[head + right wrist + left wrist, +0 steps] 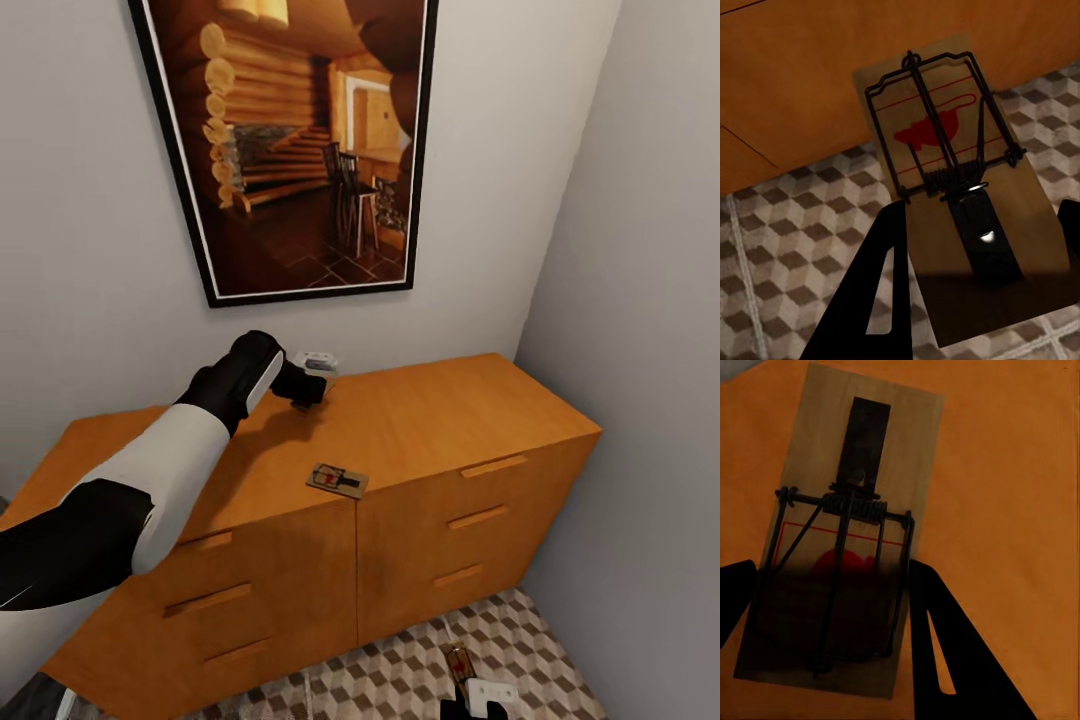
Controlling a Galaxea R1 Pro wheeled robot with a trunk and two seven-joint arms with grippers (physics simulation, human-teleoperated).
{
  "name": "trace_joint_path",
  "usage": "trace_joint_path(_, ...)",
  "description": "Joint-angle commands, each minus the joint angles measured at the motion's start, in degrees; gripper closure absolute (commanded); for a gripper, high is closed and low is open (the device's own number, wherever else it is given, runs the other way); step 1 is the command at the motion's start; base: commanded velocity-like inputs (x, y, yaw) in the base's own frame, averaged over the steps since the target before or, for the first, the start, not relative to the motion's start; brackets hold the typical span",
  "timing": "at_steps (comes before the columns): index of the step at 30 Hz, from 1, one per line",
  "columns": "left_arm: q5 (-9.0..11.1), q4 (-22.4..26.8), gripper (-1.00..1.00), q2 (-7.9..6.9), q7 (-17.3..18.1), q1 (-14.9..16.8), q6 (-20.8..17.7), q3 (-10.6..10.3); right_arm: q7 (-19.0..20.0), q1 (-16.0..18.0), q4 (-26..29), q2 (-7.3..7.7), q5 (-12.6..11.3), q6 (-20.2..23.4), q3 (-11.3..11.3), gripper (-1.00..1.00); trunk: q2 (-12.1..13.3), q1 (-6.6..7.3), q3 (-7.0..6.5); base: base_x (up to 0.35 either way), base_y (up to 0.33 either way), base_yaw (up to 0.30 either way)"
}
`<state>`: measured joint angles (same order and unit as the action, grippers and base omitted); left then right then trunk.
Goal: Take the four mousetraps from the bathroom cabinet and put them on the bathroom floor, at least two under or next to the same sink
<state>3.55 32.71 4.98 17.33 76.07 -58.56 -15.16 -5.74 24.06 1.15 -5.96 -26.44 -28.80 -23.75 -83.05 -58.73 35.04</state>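
Note:
The orange-brown cabinet [440, 420] stands against the wall. One mousetrap [337, 480] lies flat near the front edge of its top. My left gripper [303, 392] hovers over the back of the top. In the left wrist view it [832, 607] is shut on a second mousetrap [847, 487], its fingers [952, 660] pressing both long edges. Low in front of the cabinet's drawers, my right gripper [470, 700] [975, 247] is shut on a third mousetrap [945, 135] [460, 662], held above the cube-patterned bathroom floor [787, 247]. The bathroom sink is out of view.
A large framed picture [290, 140] hangs above the cabinet. A grey side wall [650, 300] closes in right of the cabinet, leaving a narrow strip of tiled floor [560, 660] there. Drawer handles [478, 516] stick out of the cabinet front.

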Motion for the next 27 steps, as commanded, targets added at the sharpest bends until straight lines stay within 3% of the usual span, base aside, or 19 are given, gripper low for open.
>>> trace_joint_path(1,0.19,0.59,1.0,0.07,-0.01,0.05,-0.18,-0.18,-0.41,0.02,-0.01,-0.02,-0.28,-0.12,-0.51,1.0,-0.03,0.0,0.11,0.0,0.0,0.147)
trace_joint_path(19,0.22,7.64,1.0,0.29,-0.01,0.05,-0.24,0.13,-0.41,0.02,-0.01,-0.02,-0.28,-0.03,-0.51,1.0,-0.03,0.0,1.0,0.0,0.0,0.147)
trace_joint_path(24,0.22,7.54,1.0,0.29,-0.01,0.05,-0.24,3.72,-0.41,0.02,-0.01,-0.02,-0.28,-0.03,-0.51,1.0,-0.03,0.0,1.25,0.0,0.0,0.146)
trace_joint_path(27,0.22,7.24,1.0,0.29,-0.01,0.05,-0.24,4.69,-0.41,0.02,-0.01,-0.02,-0.28,-0.03,-0.51,1.0,-0.03,0.0,1.39,-0.054,0.0,0.146)
